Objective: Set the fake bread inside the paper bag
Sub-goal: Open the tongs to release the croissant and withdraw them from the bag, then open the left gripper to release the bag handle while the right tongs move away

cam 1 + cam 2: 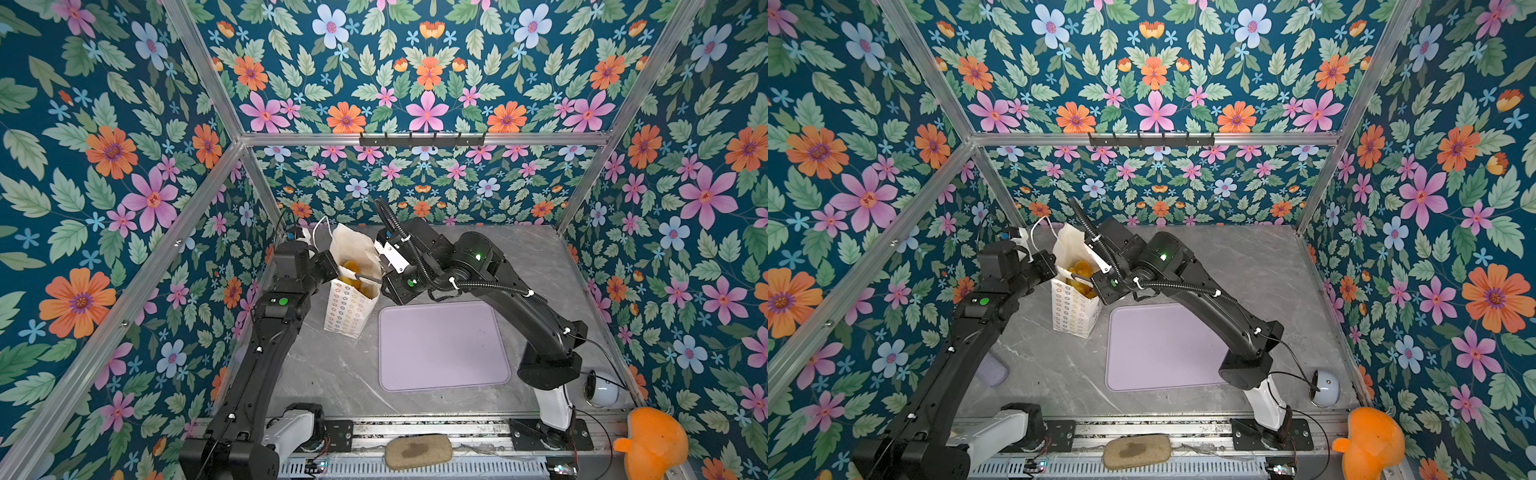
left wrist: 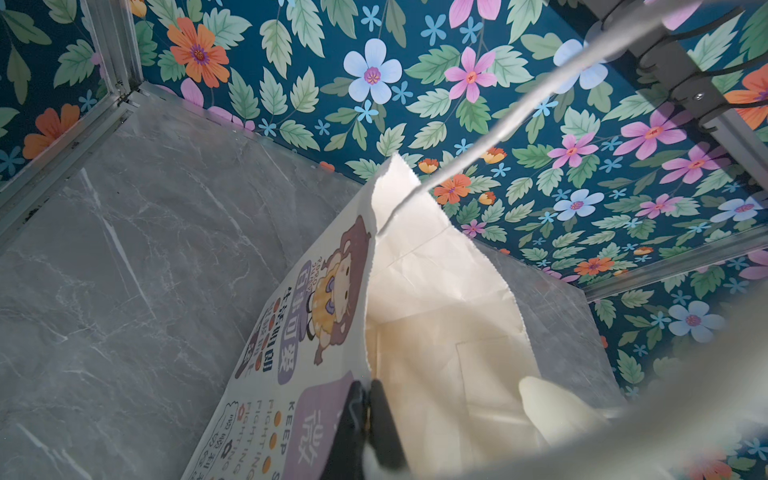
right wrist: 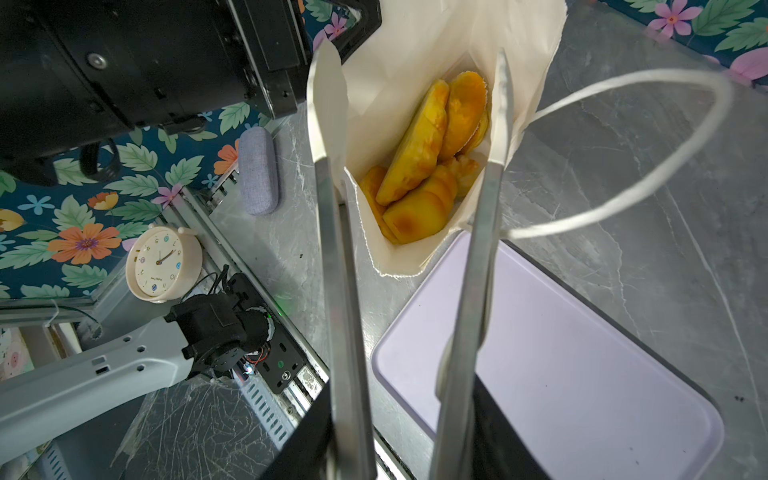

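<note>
The fake bread (image 3: pixel 419 166) lies piled inside the paper bag (image 1: pixel 349 311). The bag stands on the desk (image 1: pixel 332 374) just beside the bare lavender tray (image 1: pixel 440 345), and no piece shows outside it. The left gripper (image 2: pixel 369 415) has its fingers pressed together on the bag's rim, holding the mouth open. The right gripper (image 3: pixel 414 99) hangs over that mouth, holding long metal tongs, their tips spread with nothing between them. The step in hand looks like release and retreat. To do it well, lift the tongs straight up, clear of the white cord handle (image 3: pixel 623 166) looping beside them. Hold the left pinch steady so the tall bag does not tip.
</note>
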Robot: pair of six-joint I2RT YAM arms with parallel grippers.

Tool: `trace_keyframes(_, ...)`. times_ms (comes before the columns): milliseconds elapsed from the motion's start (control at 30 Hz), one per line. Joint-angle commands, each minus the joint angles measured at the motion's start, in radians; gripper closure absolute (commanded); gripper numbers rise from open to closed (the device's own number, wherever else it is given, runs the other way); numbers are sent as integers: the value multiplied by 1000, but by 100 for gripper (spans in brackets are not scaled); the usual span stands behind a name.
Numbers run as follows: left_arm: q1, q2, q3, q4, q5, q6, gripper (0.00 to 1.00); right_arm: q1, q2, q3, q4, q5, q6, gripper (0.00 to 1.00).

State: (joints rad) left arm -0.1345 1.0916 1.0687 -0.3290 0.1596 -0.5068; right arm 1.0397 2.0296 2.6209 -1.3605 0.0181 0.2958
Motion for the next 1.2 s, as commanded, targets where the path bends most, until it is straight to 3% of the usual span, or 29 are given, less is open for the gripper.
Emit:
trace_keyframes(0, 1, -4, -3, 37, 17, -11, 100, 1, -9, 18, 37, -17, -16, 55)
trace_keyframes(133, 1, -6, -11, 41, 19, -30, 100, 1, -38, 24, 45, -17, -24, 58)
trace_keyframes(267, 1, -4, -50, 142, 110, -133, 100, 2, -84, 11, 60, -23, -41, 58)
trace_keyframes(367, 1, 4, -62, 190, 117, -176, 100, 1, -131, -8, 64, -36, -49, 59)
trace_keyframes(600, 1, 12, -76, 286, 116, -253, 100, -1, -299, -186, 128, 25, -60, 59)
trace_keyframes(800, 1, 19, -55, 294, 94, -267, 100, -10, -439, -338, 179, 82, -67, 59)
trace_keyframes(1167, 4, -17, -108, 254, 64, -240, 99, -93, -603, -572, 221, 82, -34, 60)
